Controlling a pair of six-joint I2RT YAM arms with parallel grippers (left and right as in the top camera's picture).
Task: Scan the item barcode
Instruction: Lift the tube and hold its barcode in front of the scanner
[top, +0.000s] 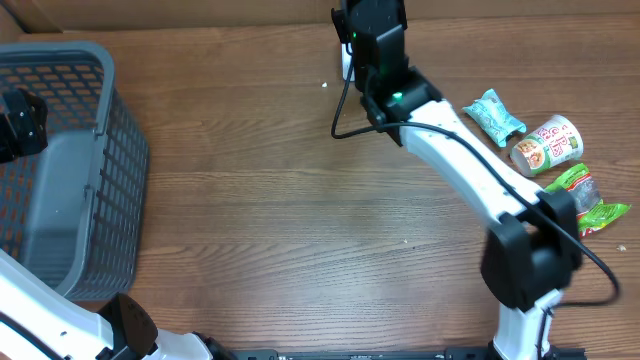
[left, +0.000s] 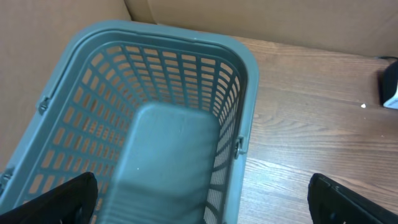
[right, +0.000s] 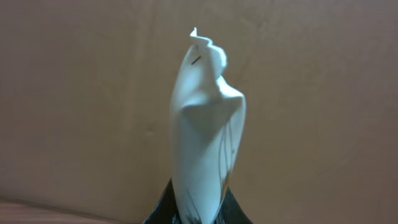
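Observation:
My right gripper (right: 198, 208) is shut on the item, a pale white crumpled packet (right: 205, 124). The packet stands upright between the dark fingers in front of a brown cardboard wall, and no barcode shows on the face I see. In the overhead view the right gripper (top: 371, 20) is at the table's far edge and covers the packet. A small black-and-white device (top: 347, 63) sits just beside it, also seen from the left wrist (left: 390, 84). My left gripper (left: 202, 202) hangs wide open and holds nothing above the grey basket (left: 249, 81), at the far left in the overhead view (top: 20, 120).
The grey mesh basket (top: 125, 150) fills the table's left end. To the right lie a teal packet (top: 493, 115), a printed cup (top: 546, 144) and a green packet (top: 585, 198). A black cable (top: 345, 120) loops near the right arm. Cardboard walls line the back.

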